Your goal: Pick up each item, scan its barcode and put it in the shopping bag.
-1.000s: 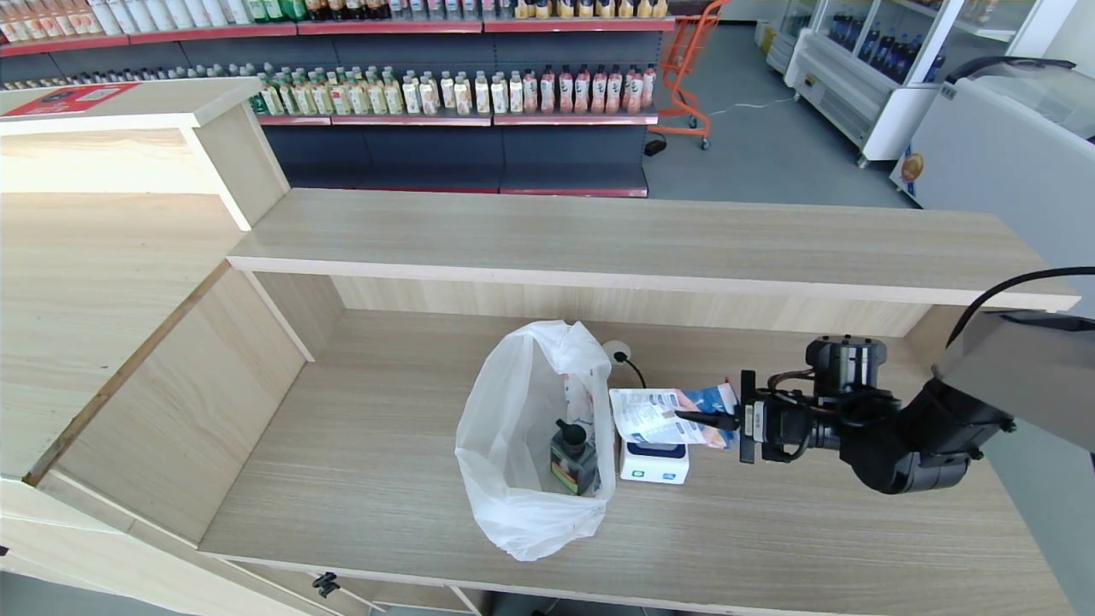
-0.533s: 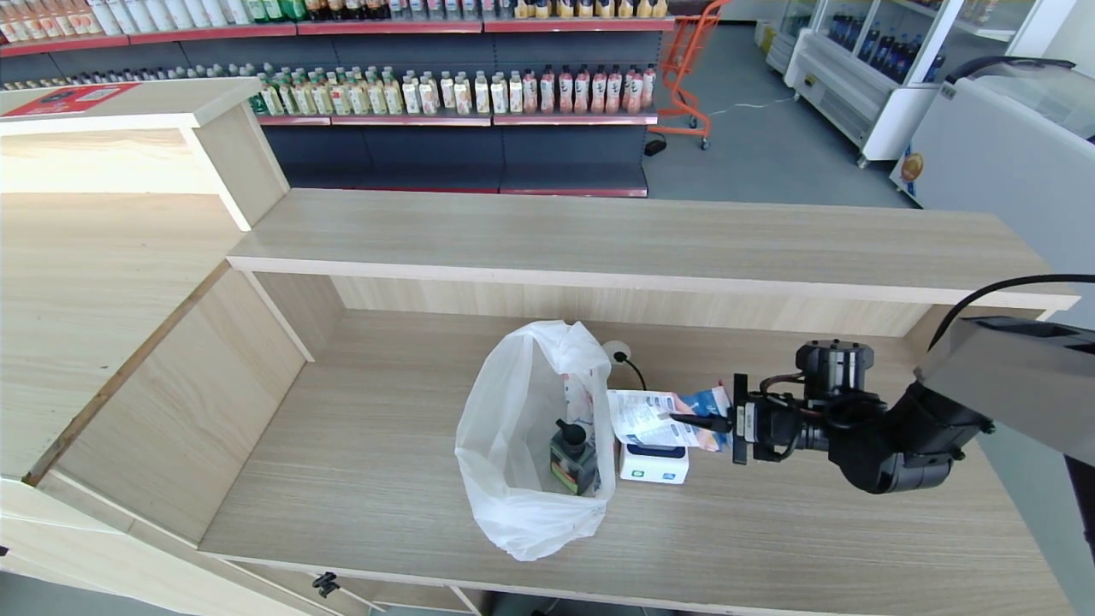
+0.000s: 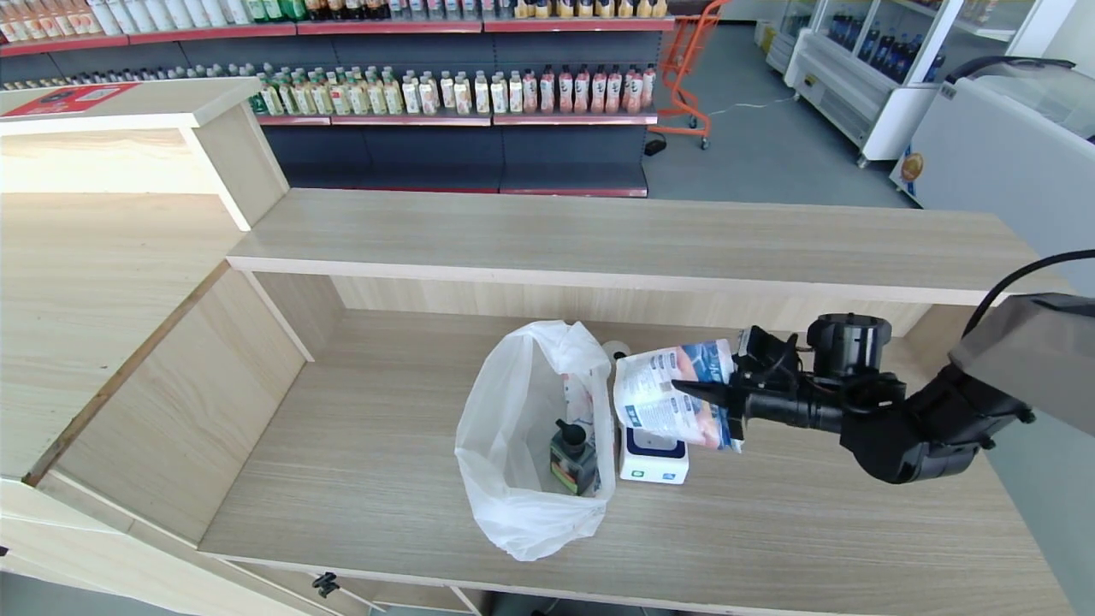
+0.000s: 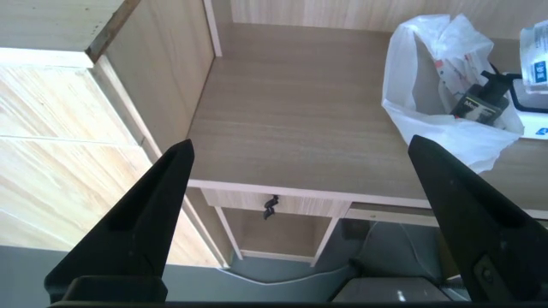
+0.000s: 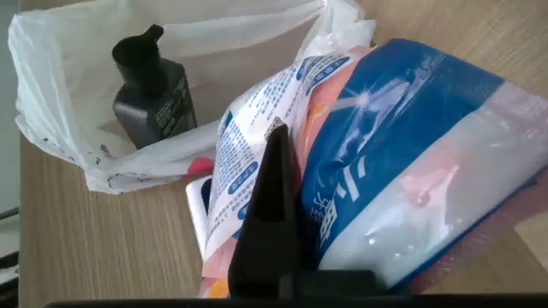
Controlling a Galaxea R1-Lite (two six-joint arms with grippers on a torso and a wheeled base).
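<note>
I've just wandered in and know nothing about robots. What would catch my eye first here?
The right gripper, out over the wooden counter, grips a blue, white and pink packet just above a small white scanner box. Right beside it stands an open white shopping bag with a dark pump bottle already inside. Behind the counter run shop shelves lined with bottles.

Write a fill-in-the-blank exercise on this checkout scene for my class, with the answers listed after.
1. The packet is held by the ____ gripper.
2. The bottle stands ____ the bag.
3. The left gripper has its jaws ____.

Missing words: right; inside; open.
</note>
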